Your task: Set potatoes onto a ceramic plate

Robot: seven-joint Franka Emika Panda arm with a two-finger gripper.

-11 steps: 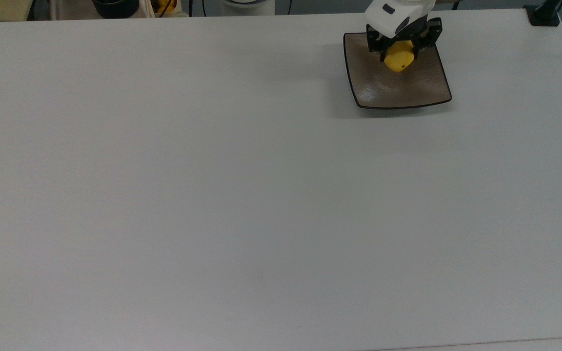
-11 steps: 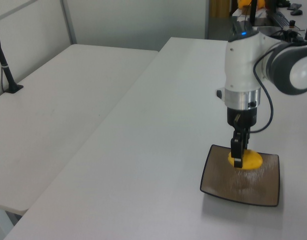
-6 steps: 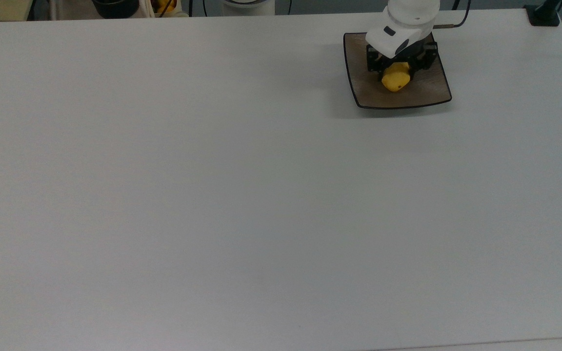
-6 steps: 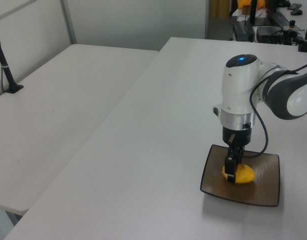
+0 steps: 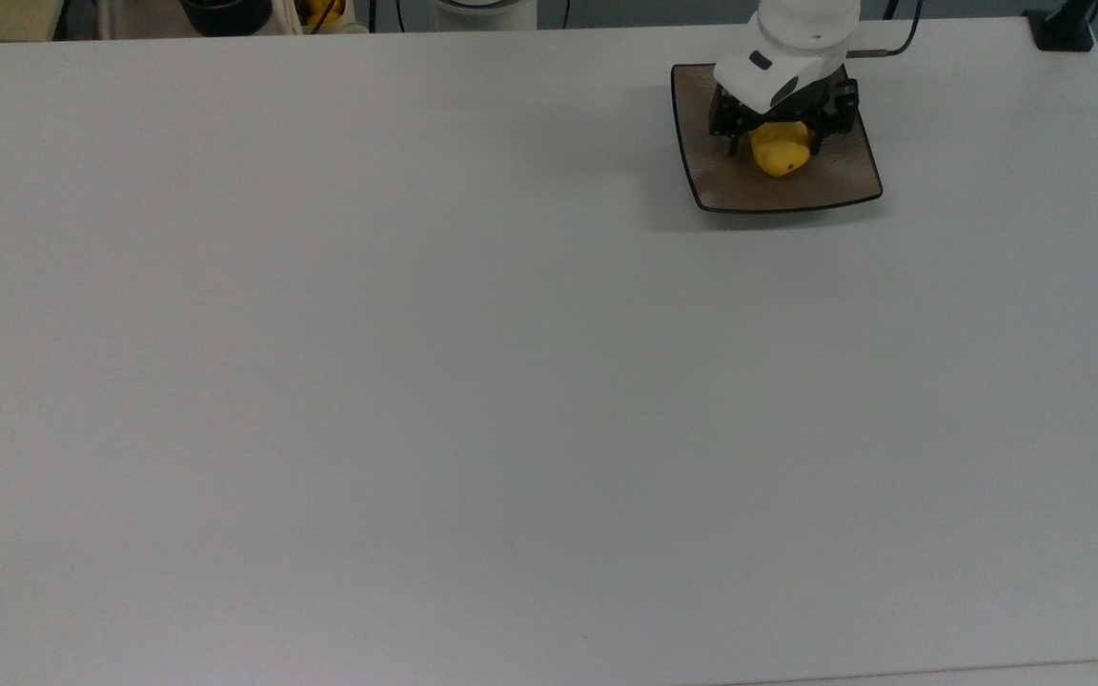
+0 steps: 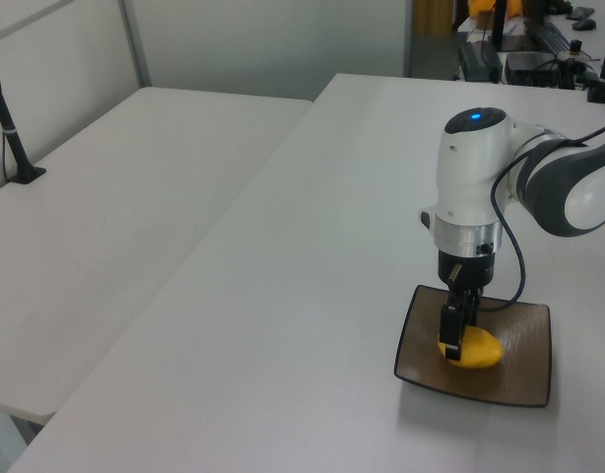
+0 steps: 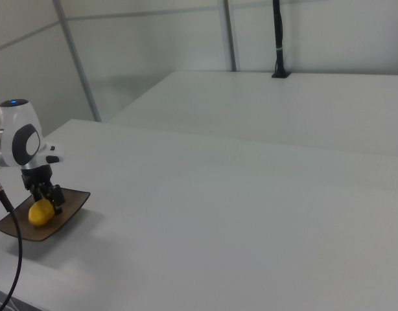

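1. In the top view, the white table [image 5: 416,381] is bare from its left side across to the ceramic plate [image 5: 835,186], which sits near the top view's far right corner. The plate stands close to the table's back edge, so a push from the arm could slide it toward that edge.

2. The potato [image 5: 782,155] lies in the shallow middle of the plate, with its dark spot toward the camera. It seems to rest on the plate surface, but I cannot tell this for sure.

3. The gripper [image 5: 778,143] is low over the plate, with its two fingers on either side of the potato and slightly apart from it in the top view. My judgement is that the claw stands a little wide and no longer squeezes the potato.

4. In the left view, one finger [image 6: 451,333] hangs directly in front of the potato [image 6: 477,347], very close to the plate [image 6: 524,384]. If the arm rises at a tilt, or moves sideways first, a finger could catch the potato.

5. The potato is smooth and oval, so a small knock could roll it over the low rim and off the plate.

6. If the fingers open wider while this low, one may touch the upturned rim and tip the plate.
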